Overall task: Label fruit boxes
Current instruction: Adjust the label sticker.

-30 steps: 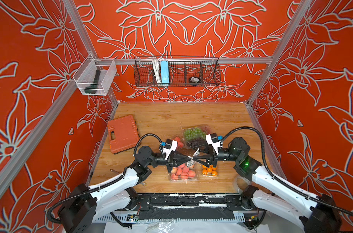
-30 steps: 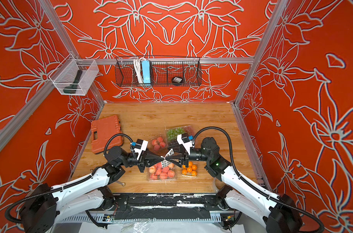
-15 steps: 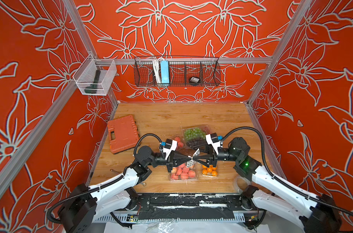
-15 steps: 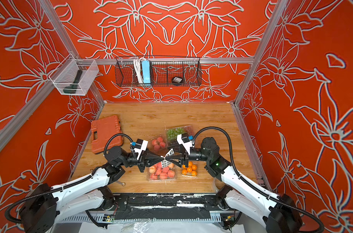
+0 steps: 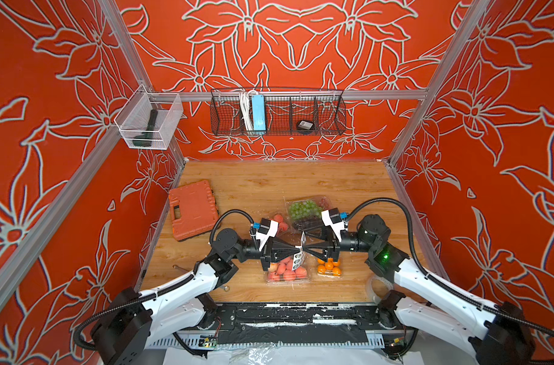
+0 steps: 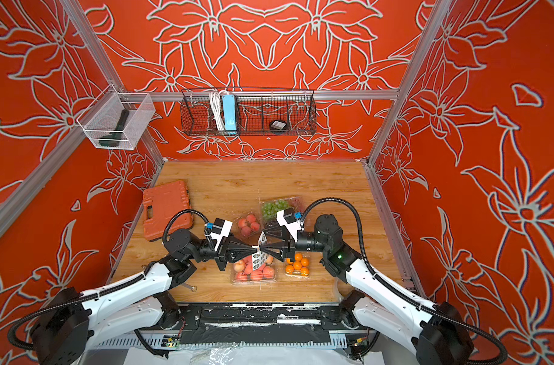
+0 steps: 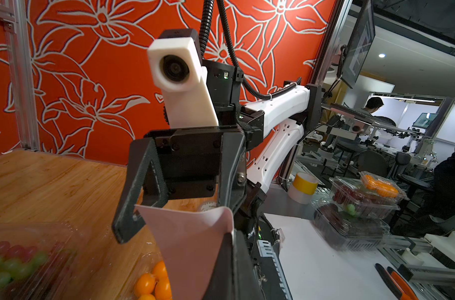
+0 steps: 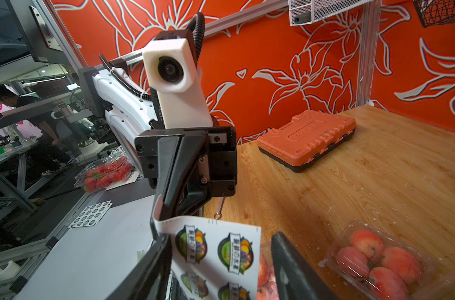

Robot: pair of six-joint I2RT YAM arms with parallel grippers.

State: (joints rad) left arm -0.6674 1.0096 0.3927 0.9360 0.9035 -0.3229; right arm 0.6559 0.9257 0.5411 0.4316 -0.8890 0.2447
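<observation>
The four clear fruit boxes sit at the table's front middle: large peaches [image 5: 288, 272], small peaches [image 5: 280, 221], oranges [image 5: 329, 267] and grapes [image 5: 306, 209]. Above the large peach box a white sticker sheet [image 5: 299, 254] hangs upright. My left gripper [image 5: 297, 250] is shut on its edge, as the left wrist view shows at the shut fingers [image 7: 231, 259]. My right gripper [image 5: 306, 248] faces it tip to tip. In the right wrist view the right gripper [image 8: 221, 259] is open, its jaws straddling the printed sheet [image 8: 216, 254] without pinching it.
An orange tool case [image 5: 193, 208] lies at the left side of the table. A black wire basket [image 5: 277, 112] and a clear bin [image 5: 147, 124] hang on the back walls. A small metal key [image 5: 226, 288] lies near the front edge. Red walls close three sides.
</observation>
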